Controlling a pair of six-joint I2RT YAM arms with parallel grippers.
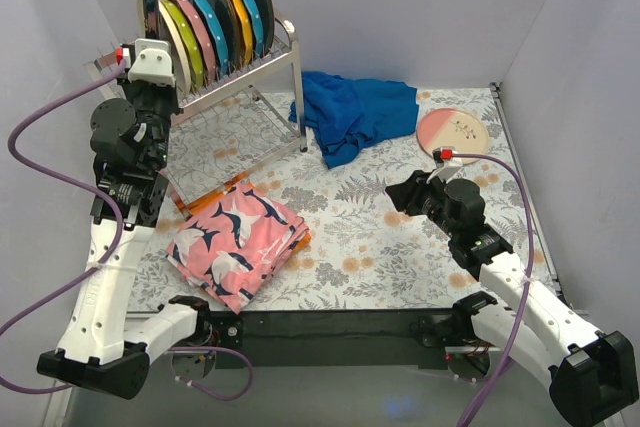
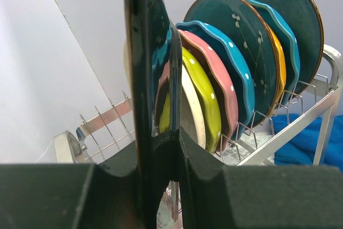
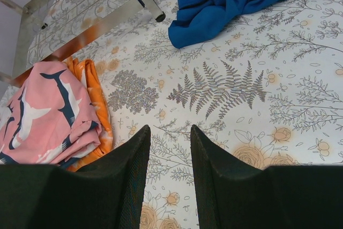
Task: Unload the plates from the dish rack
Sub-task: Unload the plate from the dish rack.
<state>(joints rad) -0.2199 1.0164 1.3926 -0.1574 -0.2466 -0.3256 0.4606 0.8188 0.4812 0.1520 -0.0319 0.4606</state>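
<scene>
Surroundings: a blue cloth (image 1: 355, 112) lies crumpled on the flower-printed table (image 1: 400, 237), just right of the dish rack (image 1: 297, 97) and touching its leg. A folded pink patterned cloth (image 1: 238, 242) sits on an orange cloth (image 3: 99, 116) near the front, between the two arms.
In the way: the blue cloth lies between the rack and a pink plate (image 1: 453, 132) that lies flat at the far right of the table.
Rack contents: plates (image 1: 215, 22) stand on edge in a tight row between the prongs: cream, yellow-green, pink dotted, blue dotted, dark teal, orange, blue, dark teal.
Left gripper (image 2: 163, 148): clamped on the rim of a dark plate (image 2: 142, 52), which stands upright at the rack's left end, just beside the cream one. Its lower edge is hidden by the fingers.
Right gripper (image 3: 169, 148): fingers apart with nothing between them, hanging over bare table, well apart from the rack.
</scene>
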